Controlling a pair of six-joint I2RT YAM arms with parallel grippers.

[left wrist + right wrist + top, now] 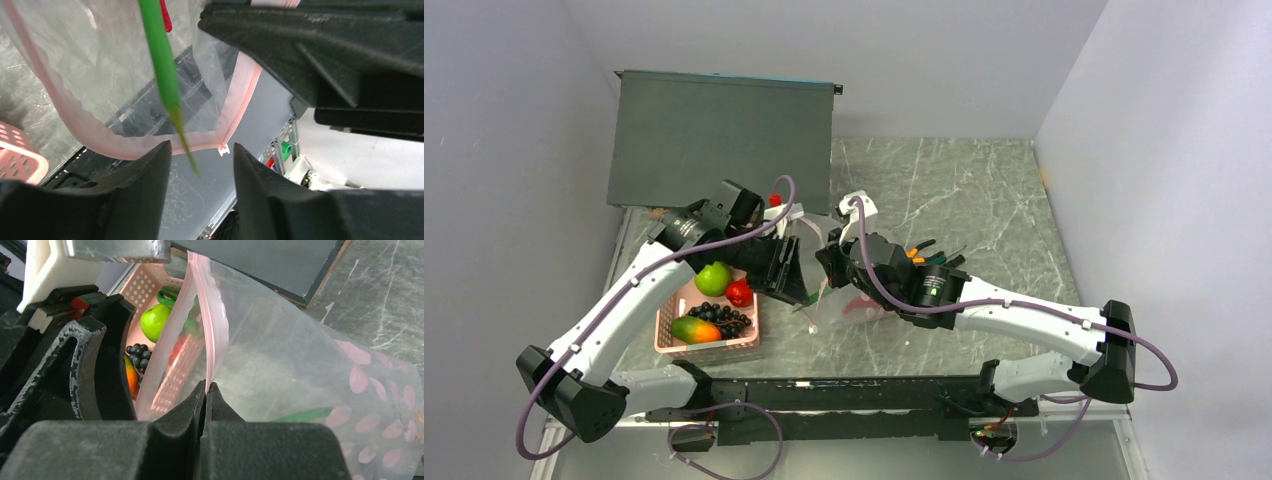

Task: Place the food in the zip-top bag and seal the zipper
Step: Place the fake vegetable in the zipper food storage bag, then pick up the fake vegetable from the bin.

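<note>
right gripper (206, 387) jaws pressed together, pinching zipper (212, 315) strip of zip-top bag (300, 365), mouth propped open toward left arm

left gripper (200, 150) jaws spread, long green pod (162, 65) loose between them, touching neither, far end past bag's mouth rim

bag hangs between both grippers, just right of pink basket (667, 318)

green apple (713, 278), red-orange fruit (739, 292), grapes (724, 318), mango (696, 329) all in basket
</note>
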